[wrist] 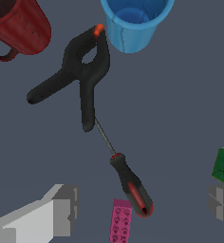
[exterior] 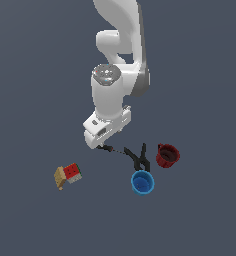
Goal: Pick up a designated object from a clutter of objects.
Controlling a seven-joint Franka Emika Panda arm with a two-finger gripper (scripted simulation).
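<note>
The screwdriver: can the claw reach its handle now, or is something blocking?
Probably yes. The claw is open, one finger on either side of the screwdriver handle. The clamp only meets the shaft tip; the pink block lies close beside the handle.

Legible text, labels, brands, numbers, signs: none in either view. Red mug (wrist: 19, 26), blue cup (wrist: 135, 21), black clamp (wrist: 83, 71), screwdriver (wrist: 132, 187), pink block (wrist: 120, 221), puzzle cube (exterior: 73, 173): all unmarked.
</note>
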